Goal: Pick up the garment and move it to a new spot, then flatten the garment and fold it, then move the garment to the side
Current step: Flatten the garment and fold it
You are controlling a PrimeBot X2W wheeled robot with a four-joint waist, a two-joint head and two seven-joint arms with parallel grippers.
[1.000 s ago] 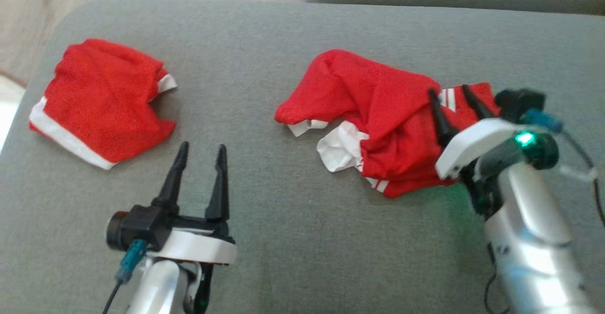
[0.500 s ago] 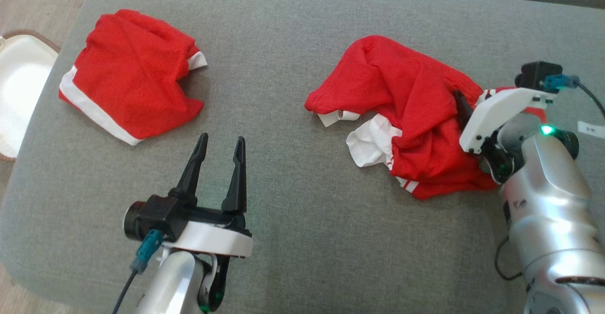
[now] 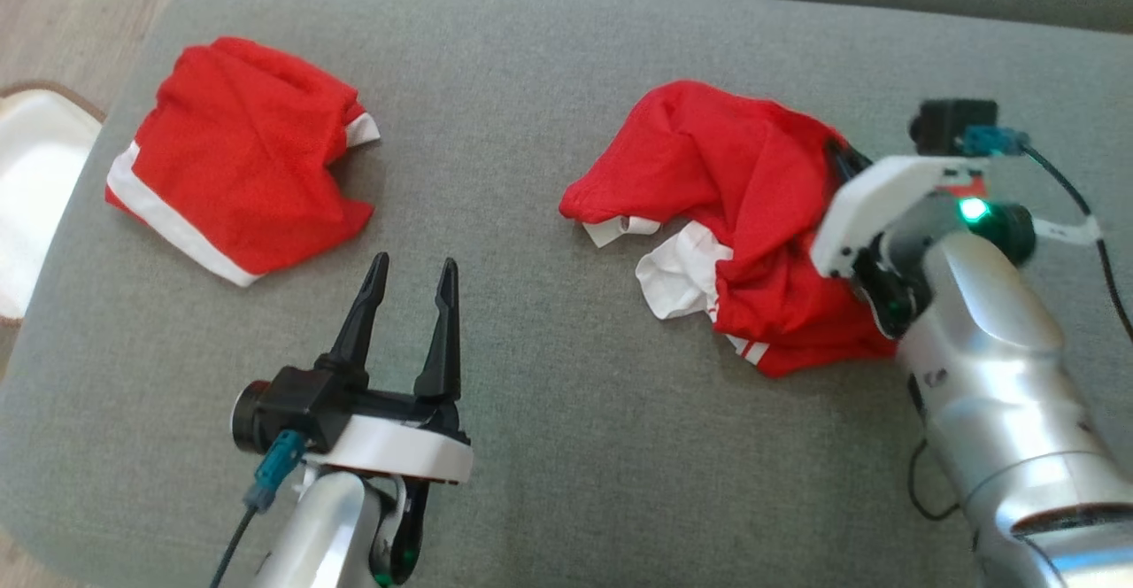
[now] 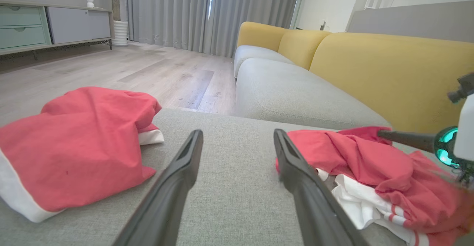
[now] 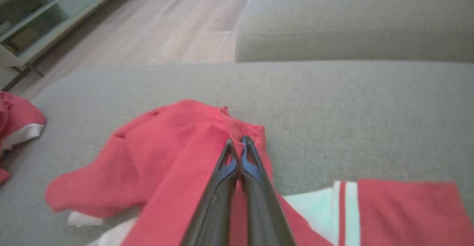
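Soft daylight is admitted through the curtains (image 4: 166,12), with glare at their gap. The right wrist view is blurred throughout; shadows are faint.

Grey upholstered seat (image 3: 566,464): woven fabric, rounded corners, evenly lit. Floor (image 4: 148,68): pale wood planks are laid throughout. Sofa (image 4: 370,68): grey cushions, yellow backs, set beyond the seat. Curtains (image 4: 166,12): grey, full-length, drawn; daylight is admitted through a narrow gap. Sideboard (image 4: 29,27): pale green drawers, placed against a grey wall. Far wall (image 4: 329,1): white.
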